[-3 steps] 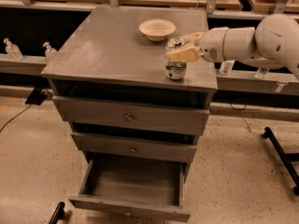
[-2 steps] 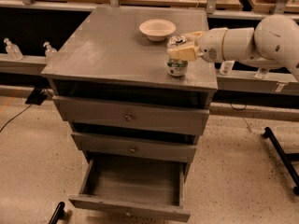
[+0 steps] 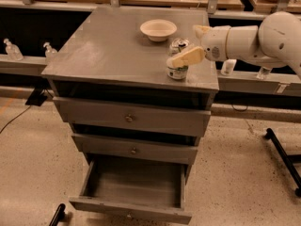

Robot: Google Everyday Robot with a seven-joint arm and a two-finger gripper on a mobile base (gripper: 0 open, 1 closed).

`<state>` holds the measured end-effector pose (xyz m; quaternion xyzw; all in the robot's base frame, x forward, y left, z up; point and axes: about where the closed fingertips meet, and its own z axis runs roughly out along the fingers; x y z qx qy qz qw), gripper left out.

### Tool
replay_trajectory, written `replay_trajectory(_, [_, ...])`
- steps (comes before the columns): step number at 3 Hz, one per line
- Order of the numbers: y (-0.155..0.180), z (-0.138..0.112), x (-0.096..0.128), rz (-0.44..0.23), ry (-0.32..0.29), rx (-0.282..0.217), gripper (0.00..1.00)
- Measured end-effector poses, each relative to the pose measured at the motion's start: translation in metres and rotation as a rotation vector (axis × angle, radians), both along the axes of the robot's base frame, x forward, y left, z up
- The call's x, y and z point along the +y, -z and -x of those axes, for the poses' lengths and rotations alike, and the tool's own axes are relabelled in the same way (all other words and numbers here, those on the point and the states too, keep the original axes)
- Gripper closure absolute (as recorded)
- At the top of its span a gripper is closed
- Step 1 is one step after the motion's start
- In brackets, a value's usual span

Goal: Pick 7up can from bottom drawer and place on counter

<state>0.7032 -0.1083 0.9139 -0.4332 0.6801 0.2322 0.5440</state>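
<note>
Camera view: gripper (image 3: 184, 45) at 7up can (image 3: 178, 72) near counter (image 3: 108, 41) front-right corner, grip undeterminable; advise confirming can stands upright, then retreating level

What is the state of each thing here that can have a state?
Green-printed aluminium 7up can: upright on the grey wooden counter.
Grey wooden bottom drawer: pulled open.
Two upper knobbed grey drawers: closed.
Pale round bowl: upright.
Gripper: open, around the can.
</note>
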Motion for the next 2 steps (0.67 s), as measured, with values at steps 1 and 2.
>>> replay_trajectory(1, [-0.0428,0.0137,-0.0309,0.038,-0.067,-0.022,0.0])
replay_trajectory(2, [-0.0425,0.015,-0.0274,0.038,-0.078,-0.021,0.0])
